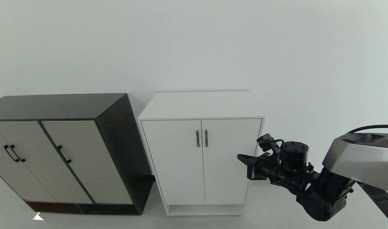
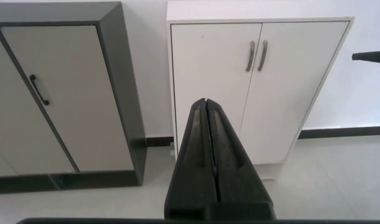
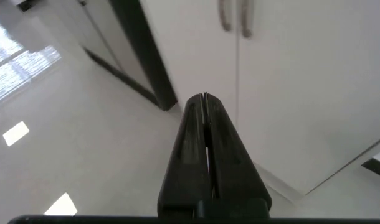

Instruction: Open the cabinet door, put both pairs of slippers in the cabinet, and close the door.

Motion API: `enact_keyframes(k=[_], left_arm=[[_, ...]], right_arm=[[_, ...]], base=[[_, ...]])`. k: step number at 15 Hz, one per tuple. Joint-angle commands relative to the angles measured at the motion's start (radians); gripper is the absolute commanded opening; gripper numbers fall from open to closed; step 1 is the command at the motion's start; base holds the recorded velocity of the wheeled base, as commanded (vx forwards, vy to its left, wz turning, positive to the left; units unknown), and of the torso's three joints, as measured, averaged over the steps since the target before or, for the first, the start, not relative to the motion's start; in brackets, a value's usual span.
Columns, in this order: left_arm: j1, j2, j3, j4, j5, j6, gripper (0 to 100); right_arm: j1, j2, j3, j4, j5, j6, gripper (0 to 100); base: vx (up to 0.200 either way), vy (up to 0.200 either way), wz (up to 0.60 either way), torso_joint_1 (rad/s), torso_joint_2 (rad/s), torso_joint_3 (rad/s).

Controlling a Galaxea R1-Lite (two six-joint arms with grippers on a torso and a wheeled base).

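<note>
1. Against the pale wall, the white cabinet stands on the floor with its left door and right door both shut, meeting at a middle seam
2. Two slim upright handles sit side by side at that seam, near the top of the doors
3. The right gripper hangs in front of the right door's outer edge, lower than the handles, its arm coming in from the right; whether it touches the door cannot be told
4. In the right wrist view the right gripper's fingers are clenched flat together on nothing, pointing at the doors below the handles
5. The left gripper is clenched too, with nothing between its fingers; it is held well back and faces the white cabinet's left door
6. A dark cabinet stands just beside the white cabinet on its left, its pale doors shut
</note>
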Motion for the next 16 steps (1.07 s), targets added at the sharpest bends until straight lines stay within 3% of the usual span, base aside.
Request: enact_keyframes(k=[1,4,5,6,10,15,16], left_arm=[[0.001,0.0,0.0,0.0,0.0,0.0,0],[0.0,0.0,0.0,0.0,0.0,0.0,0],[0.001,0.0,0.0,0.0,0.0,0.0,0],[0.001,0.0,0.0,0.0,0.0,0.0,0],[0.0,0.0,0.0,0.0,-0.001,-0.002,0],[0.0,0.0,0.0,0.0,0.0,-0.002,0],[0.0,0.0,0.0,0.0,0.0,-0.002,0]], right_arm=[[-0.011,-0.033,-0.003,0.012,-0.109,-0.003,0],[-0.065,-0.225,0.018,0.159,-0.438,-0.109,0],[-0.069,-0.272,0.034,0.187,-0.471,-0.124,0],[-0.085,-0.459,0.104,0.294,-0.522,-0.15,0],[-0.213,-0.88,0.27,0.598,-0.557,-0.201,0],[-0.418,-1.263,0.716,0.642,-0.501,-0.193,0],[-0.447,-1.357,0.733,0.724,-0.476,-0.168,0]], base=[[0.2,0.0,0.0,0.007,0.0,0.002],[0.0,0.0,0.0,0.0,0.0,0.0],[0.0,0.0,0.0,0.0,0.0,0.0],[0.0,0.0,0.0,0.0,0.0,0.0],[0.0,0.0,0.0,0.0,0.0,0.0],[0.0,0.0,0.0,0.0,0.0,0.0],[0.0,0.0,0.0,0.0,0.0,0.0]])
